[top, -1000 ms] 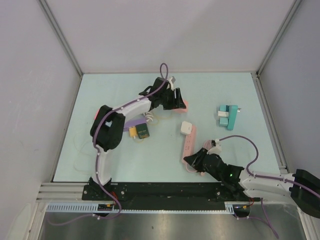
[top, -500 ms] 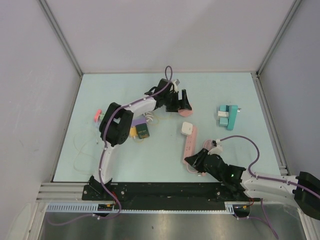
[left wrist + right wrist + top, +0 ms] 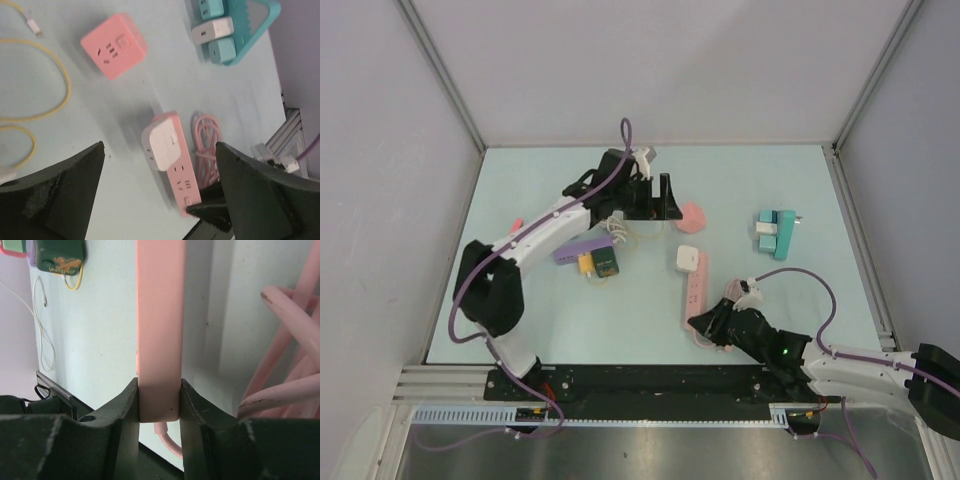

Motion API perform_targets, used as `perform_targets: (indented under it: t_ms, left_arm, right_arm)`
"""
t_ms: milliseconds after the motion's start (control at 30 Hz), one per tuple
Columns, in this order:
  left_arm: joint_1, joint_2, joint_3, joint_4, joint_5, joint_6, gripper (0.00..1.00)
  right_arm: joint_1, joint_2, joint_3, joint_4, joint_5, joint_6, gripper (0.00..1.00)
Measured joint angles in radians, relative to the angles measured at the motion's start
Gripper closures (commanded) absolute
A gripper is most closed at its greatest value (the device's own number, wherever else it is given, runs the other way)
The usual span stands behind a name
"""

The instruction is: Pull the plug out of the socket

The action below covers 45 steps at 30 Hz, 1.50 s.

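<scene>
right gripper [image 3: 159, 402] clenched on the near end of the pink power strip [image 3: 696, 292]; wrist view shows that end pinched between both fingers [image 3: 121, 412], pads flat against its sides; strip lies on the table [image 3: 540, 310], running away from the arm bases at a slight tilt; white plug [image 3: 689, 258] seated at the strip's far end, not yet out; coiled pink cord [image 3: 205, 145] bunched just beside the strip, near the clamped end.

left gripper [image 3: 658, 200] spread wide, holding nothing; it hangs over the far middle of the table, apart from the plug and not touching it; in its wrist view the white plug shows in the gap between the two dark fingers, beneath them; it is well above the table.

pink cube socket [image 3: 693, 217] lies just beyond the plug, not touching; teal strip [image 3: 778, 233] with small plugs on it sits off to the right, well apart; purple strip [image 3: 582, 247] and dark green adapter [image 3: 606, 264] left of centre, close together; yellow cable [image 3: 56, 85] looped loose on the table near them.
</scene>
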State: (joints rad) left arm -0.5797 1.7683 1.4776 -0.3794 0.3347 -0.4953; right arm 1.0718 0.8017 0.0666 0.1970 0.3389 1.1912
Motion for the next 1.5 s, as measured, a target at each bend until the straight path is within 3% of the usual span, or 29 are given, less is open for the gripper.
perform_targets:
  t_ms: [133,333,767,967,1100,1200,1367,1500]
  left_arm:
    - [-0.009,-0.111,-0.154,0.024,0.055,-0.003,0.06]
    - [-0.023,-0.127,-0.278,0.051,0.119,-0.003,0.07]
    - [-0.044,-0.003,-0.277,0.089,0.201,-0.040,0.14]
    - [-0.050,0.064,-0.281,0.133,0.222,-0.079,0.24]
    - [-0.050,0.072,-0.282,0.155,0.232,-0.098,0.52]
    - [-0.049,0.072,-0.282,0.166,0.238,-0.106,0.61]
    - [-0.048,0.072,-0.282,0.175,0.256,-0.108,0.64]
    - [-0.048,0.072,-0.282,0.177,0.273,-0.108,0.56]
  right_arm:
    - [0.000,-0.001,-0.008,0.022,-0.027,-0.034,0.96]
    - [0.000,-0.001,-0.014,0.036,-0.057,-0.051,0.96]
    - [0.013,0.065,-0.014,0.100,-0.066,-0.051,0.97]
    - [0.027,0.086,-0.010,0.110,-0.062,-0.051,0.96]
    - [0.032,0.095,-0.008,0.114,-0.059,-0.051,0.91]
    - [0.032,0.101,-0.002,0.108,-0.054,-0.050,0.85]
    - [0.033,0.117,0.014,0.089,-0.051,-0.050,0.76]
    - [0.035,0.131,0.030,0.070,-0.050,-0.053,0.68]
